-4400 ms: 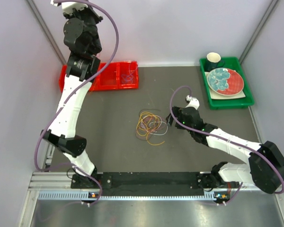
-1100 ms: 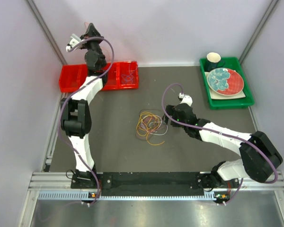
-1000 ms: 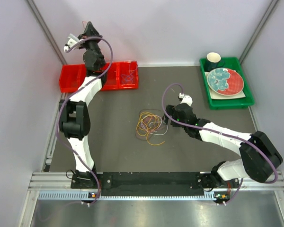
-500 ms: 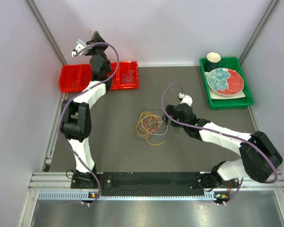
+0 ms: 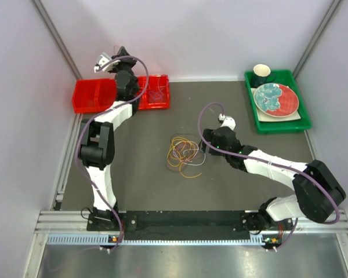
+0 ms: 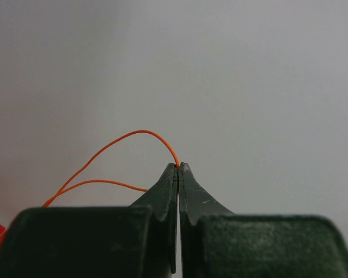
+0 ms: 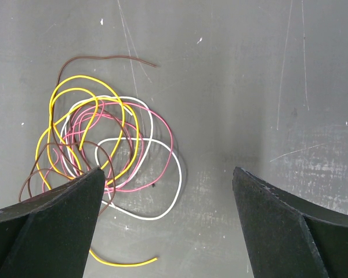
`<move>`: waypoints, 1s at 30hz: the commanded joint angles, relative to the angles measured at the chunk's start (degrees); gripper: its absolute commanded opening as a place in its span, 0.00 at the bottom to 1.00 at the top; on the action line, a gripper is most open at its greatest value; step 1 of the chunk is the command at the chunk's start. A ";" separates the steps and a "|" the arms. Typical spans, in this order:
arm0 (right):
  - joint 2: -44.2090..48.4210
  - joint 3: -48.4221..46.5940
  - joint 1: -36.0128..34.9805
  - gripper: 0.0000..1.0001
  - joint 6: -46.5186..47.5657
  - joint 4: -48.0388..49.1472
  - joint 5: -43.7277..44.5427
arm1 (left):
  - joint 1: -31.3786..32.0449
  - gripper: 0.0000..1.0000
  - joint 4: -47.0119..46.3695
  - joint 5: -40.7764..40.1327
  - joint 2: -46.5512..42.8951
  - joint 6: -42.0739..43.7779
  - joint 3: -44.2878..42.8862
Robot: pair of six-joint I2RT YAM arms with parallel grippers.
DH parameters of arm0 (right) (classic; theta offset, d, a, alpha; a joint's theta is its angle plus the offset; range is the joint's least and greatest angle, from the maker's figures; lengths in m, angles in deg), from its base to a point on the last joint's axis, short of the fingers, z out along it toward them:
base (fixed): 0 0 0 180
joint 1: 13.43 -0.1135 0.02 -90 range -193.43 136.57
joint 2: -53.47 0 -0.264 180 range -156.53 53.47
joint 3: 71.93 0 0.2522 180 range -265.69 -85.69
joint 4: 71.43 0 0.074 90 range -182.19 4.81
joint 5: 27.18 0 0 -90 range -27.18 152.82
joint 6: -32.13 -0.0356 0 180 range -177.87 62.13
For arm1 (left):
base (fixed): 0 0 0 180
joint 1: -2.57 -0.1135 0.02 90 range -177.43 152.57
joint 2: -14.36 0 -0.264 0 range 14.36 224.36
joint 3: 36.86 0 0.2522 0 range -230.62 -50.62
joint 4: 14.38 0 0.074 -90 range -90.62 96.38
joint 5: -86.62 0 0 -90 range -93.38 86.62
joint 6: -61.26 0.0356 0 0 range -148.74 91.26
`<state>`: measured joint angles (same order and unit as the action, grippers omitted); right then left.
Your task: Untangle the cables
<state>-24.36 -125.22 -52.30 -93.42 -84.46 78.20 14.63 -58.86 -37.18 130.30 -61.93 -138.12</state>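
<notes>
Orange cable (image 6: 122,139) is pinched at the very tips of the left gripper (image 6: 178,168), whose jaws are shut on it. The loop trails off to one side and down toward the red bin (image 5: 90,95). That gripper hangs high over the bin's middle — the drop, I judge, turns on carrying it over the bin's right compartment, where sorted cables (image 5: 158,91) already lie. The tangled cables (image 7: 98,139) sit on the mat, well apart from the bin, near and to its right. The right gripper (image 7: 167,174) hovers just beyond them from the bin, jaws wide and empty. Since a second ago the left gripper has swung a little to the right — the right arm has not moved.
</notes>
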 commanded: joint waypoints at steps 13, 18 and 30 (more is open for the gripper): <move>-0.31 -3.10 -0.77 0.90 0.57 0.67 0.71 | -0.98 0.00 1.55 1.37 8.86 3.13 -6.71; -0.31 -3.19 -0.77 0.90 0.57 0.67 0.71 | -0.89 0.30 4.53 4.01 8.95 6.56 -8.82; -0.14 -3.10 -0.77 0.90 0.57 0.67 0.62 | -0.98 0.98 22.10 7.61 5.36 6.03 -13.39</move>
<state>-24.36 -125.24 -52.30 -93.42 -84.61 78.18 13.88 -43.43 -31.73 139.77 -56.03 -148.98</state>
